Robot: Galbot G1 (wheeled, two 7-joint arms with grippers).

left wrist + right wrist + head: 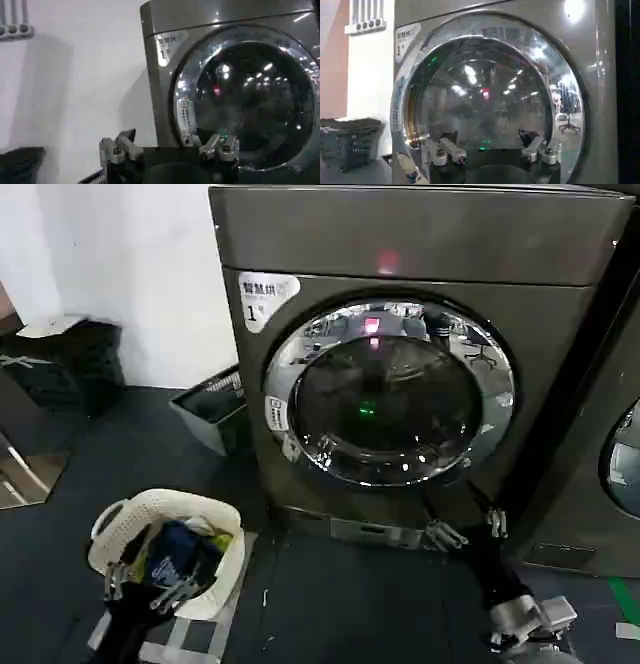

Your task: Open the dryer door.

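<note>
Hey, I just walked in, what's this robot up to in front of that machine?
The robot faces the dryer, whose dryer door is closed, flush against the front. The right gripper hangs open low in front of the door's lower right rim, not touching it. The left gripper is open above the white laundry basket of clothes on the floor to the left. Nothing is gripped, so the opening hasn't started.

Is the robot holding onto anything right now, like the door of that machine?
Nothing is held. The right pincer hangs open just below the dryer door, and the left pincer is open above the laundry basket.
</note>
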